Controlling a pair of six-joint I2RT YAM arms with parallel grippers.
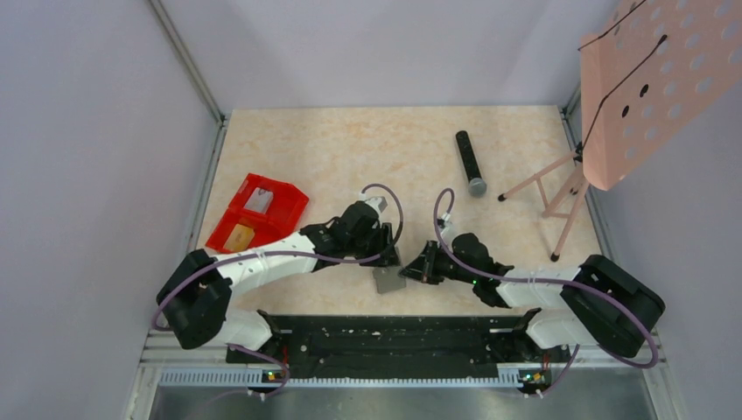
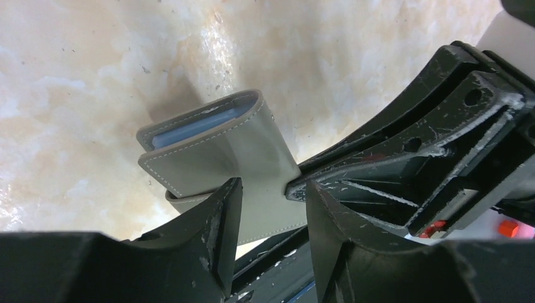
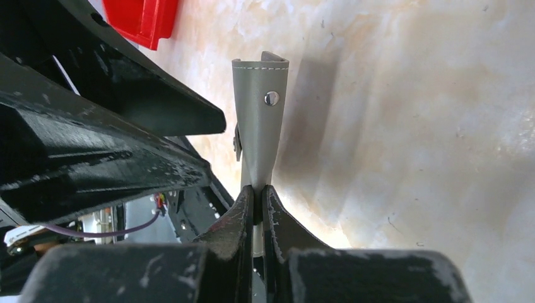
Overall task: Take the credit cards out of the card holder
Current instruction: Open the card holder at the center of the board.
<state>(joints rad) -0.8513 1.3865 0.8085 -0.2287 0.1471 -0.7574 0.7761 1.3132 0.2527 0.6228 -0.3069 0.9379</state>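
Clamped the card holder (image 1: pixel 386 280) by one edge in the right gripper (image 3: pixel 258 197), at the front middle of the table (image 1: pixel 350 149). Held the left gripper (image 2: pixel 270 189) part open across its grey face, apparently without pinching. Showed pale blue inside.

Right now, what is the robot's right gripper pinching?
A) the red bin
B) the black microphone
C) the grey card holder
C: in the right wrist view, the right gripper is closed tight on the edge of the grey card holder.
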